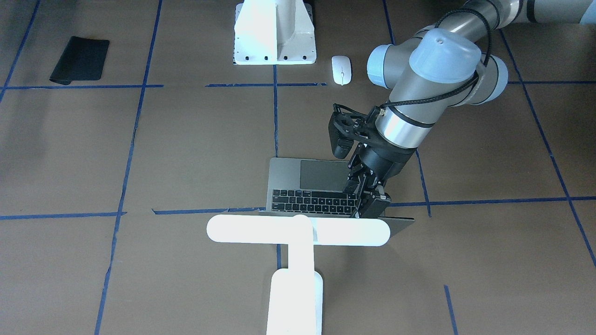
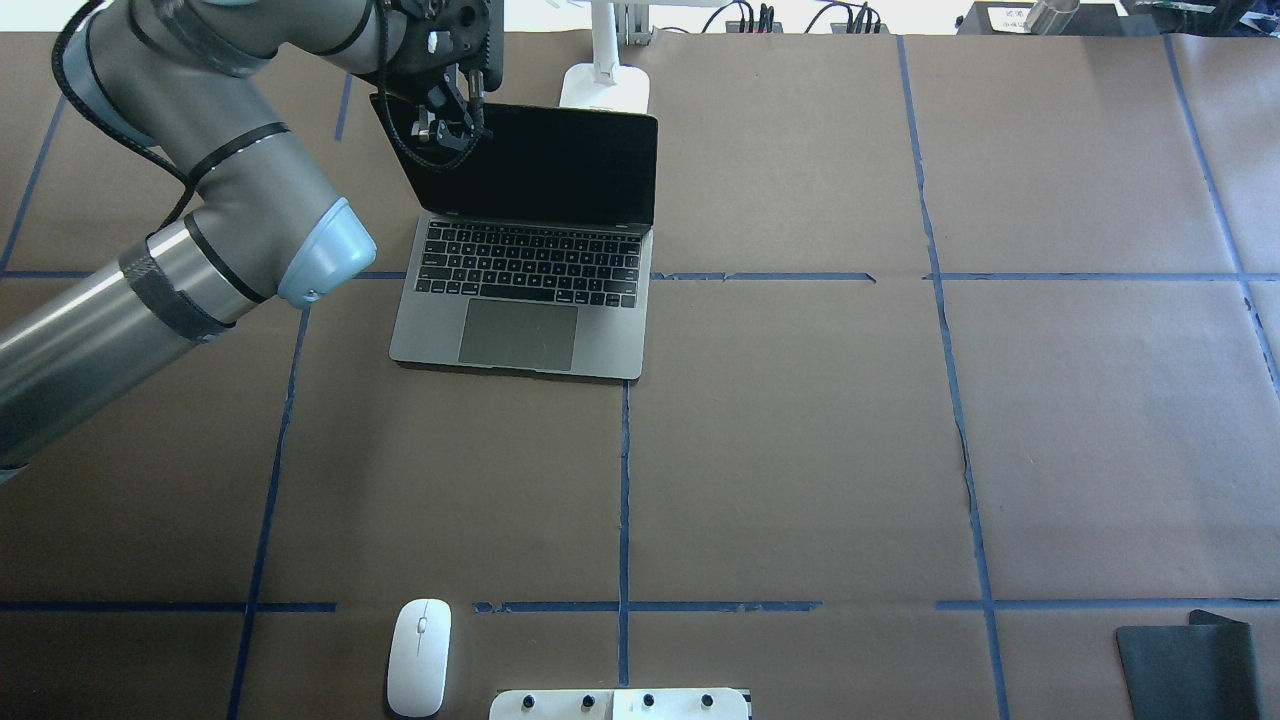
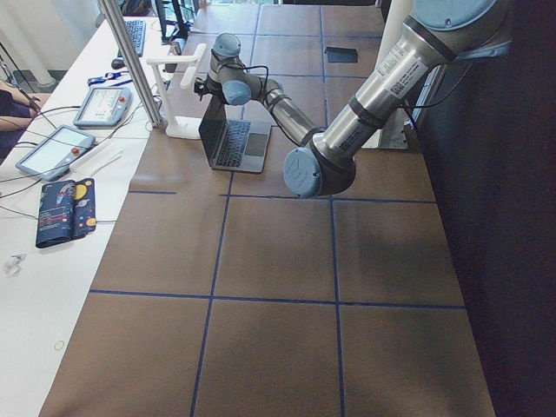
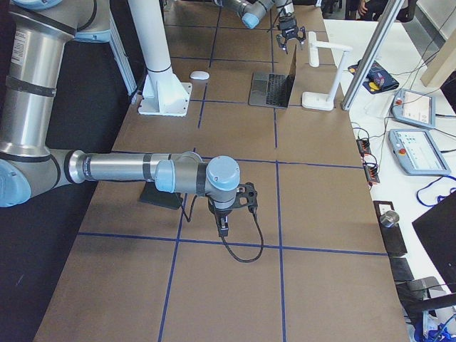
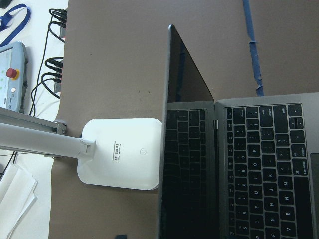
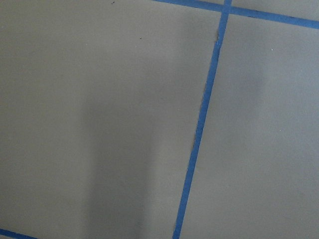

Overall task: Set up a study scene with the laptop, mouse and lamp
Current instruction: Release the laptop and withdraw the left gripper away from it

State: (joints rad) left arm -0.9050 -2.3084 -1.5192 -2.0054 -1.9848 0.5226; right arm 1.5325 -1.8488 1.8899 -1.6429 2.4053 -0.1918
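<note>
The grey laptop point(image 2: 520, 270) stands open on the table's far left part, its dark screen upright. It also shows in the front view point(image 1: 321, 174) and the left wrist view point(image 5: 259, 169). My left gripper point(image 2: 452, 135) hovers at the screen's upper left corner, fingers spread and holding nothing. The white lamp point(image 1: 298, 231) stands just behind the laptop, with its base point(image 5: 121, 152) against the lid's back. The white mouse point(image 2: 419, 657) lies near the robot's base, apart from both. My right gripper point(image 4: 221, 221) hangs over bare table; I cannot tell its state.
A black mat point(image 2: 1185, 668) lies at the near right corner. The white bolted pedestal point(image 1: 274, 35) stands at the robot's edge, beside the mouse. Blue tape lines cross the brown table. Control tablets and cables lie beyond the far edge.
</note>
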